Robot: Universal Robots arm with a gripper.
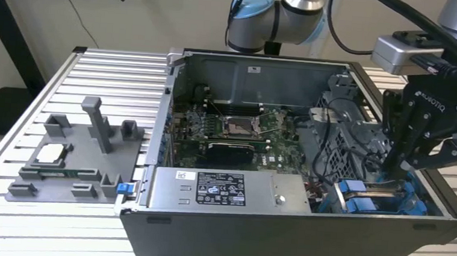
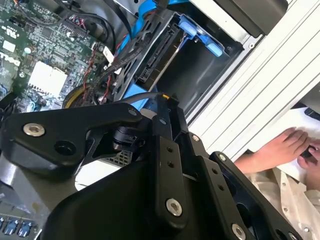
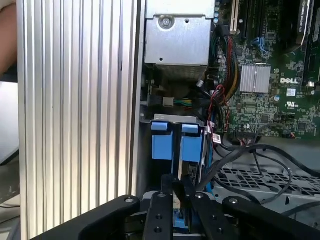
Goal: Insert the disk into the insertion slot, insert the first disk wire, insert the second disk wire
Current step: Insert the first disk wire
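Lab bench, mid-job: the robot arm's gripper (image 1: pixel 392 166) hangs inside the open computer case (image 1: pixel 285 234), at the corner on the exterior view's right, directly over the insertion slot (image 3: pixel 172 120). The disk (image 2: pixel 159 52) sits in that slot in its blue carrier, connector edge facing up twd the fingers. In both wrist views the jaws are drawn nearly together, pinching the plug end of a black cable (image 2: pixel 142 95), which curves in from the motherboard (image 1: pixel 237 128) side. The plug hangs just above the disk; whether it touches the connector, can't tell. More loose wires, red and black, trail beside the bay. The pwr supply (image 1: pixel 224 191), a silver box w/ a white label, lies along the case's near wall. The case rests on a slatted aluminium table (image 1: pixel 104 65); a grey fixture (image 1: pixel 74 153) holding spare parts stands right beside the case on the exterior view's left. A person's hand (image 2: pixel 285 147) rests on white paper beyond the table edge.
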